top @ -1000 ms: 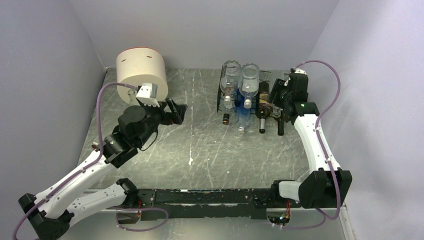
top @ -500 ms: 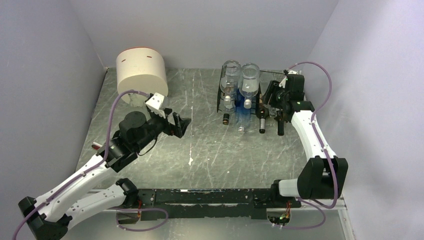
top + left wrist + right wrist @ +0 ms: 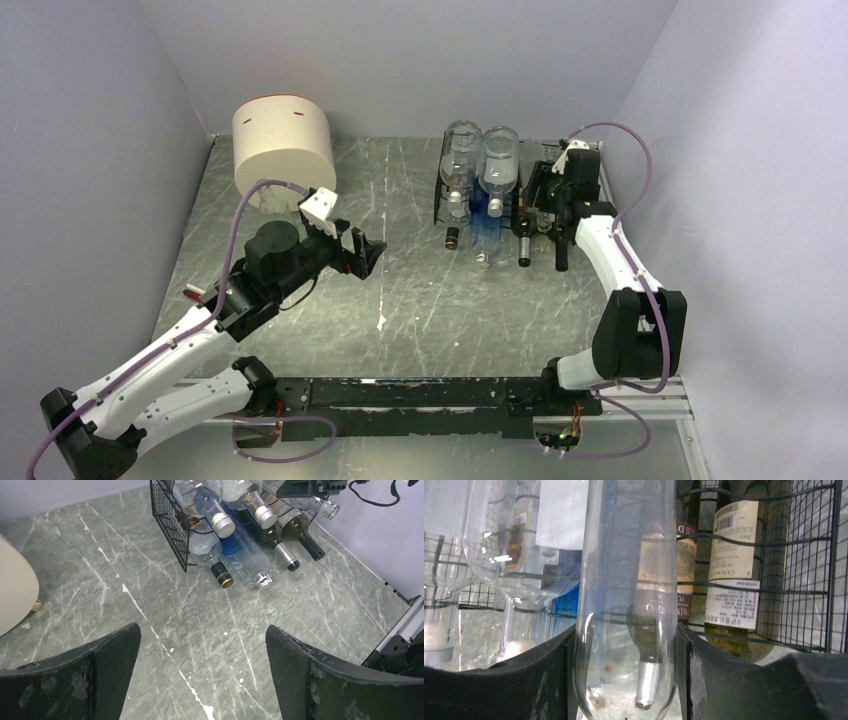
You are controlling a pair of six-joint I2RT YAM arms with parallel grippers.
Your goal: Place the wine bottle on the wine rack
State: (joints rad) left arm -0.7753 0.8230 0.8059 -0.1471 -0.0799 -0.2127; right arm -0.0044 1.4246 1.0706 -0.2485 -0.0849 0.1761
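Gripper on right [image 3: 625,652] around bottle [image 3: 626,565] at wine rack [image 3: 811,550]

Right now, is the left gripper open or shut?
Open. In the left wrist view the left gripper has its fingers wide apart, with only the table showing between them.

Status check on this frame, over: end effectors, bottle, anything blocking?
Left end effector open, empty. Right end effector shut on clear wine bottle at wine rack's right end. Other bottles packed alongside; seating unclear.
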